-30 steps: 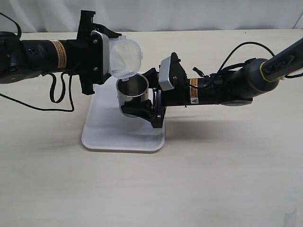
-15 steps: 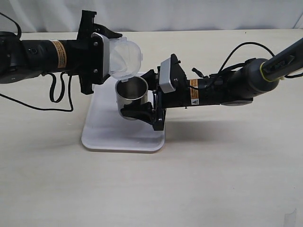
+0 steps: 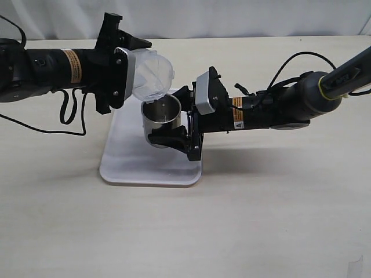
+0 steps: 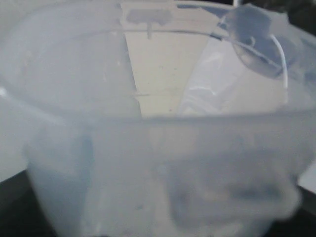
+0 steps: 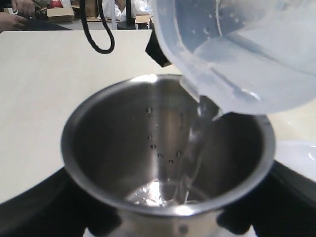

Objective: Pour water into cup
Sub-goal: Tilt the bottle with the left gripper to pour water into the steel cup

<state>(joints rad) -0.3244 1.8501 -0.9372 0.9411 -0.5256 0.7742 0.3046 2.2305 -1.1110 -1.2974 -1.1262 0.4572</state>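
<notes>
The steel cup (image 3: 161, 117) is held above the white tray (image 3: 130, 162) by my right gripper (image 3: 171, 123), which is shut on it. The cup fills the right wrist view (image 5: 123, 143). My left gripper (image 3: 128, 75) is shut on a translucent plastic container (image 3: 152, 72), tipped with its spout over the cup's rim. In the right wrist view the container (image 5: 247, 44) hangs above the cup, and a thin stream of clear water (image 5: 195, 143) runs from its spout down to the cup's bottom. The container (image 4: 148, 123) fills the left wrist view and hides the jaws.
The tray lies on a pale tabletop (image 3: 261, 208). A black cable (image 3: 69, 113) loops below the left arm, and another cable (image 3: 284, 66) arches over the right arm. A dark cable loop (image 5: 96, 29) shows in the right wrist view.
The left gripper has tilted the container further, its spout lower over the cup. The cup has barely moved and stays held above the tray.
</notes>
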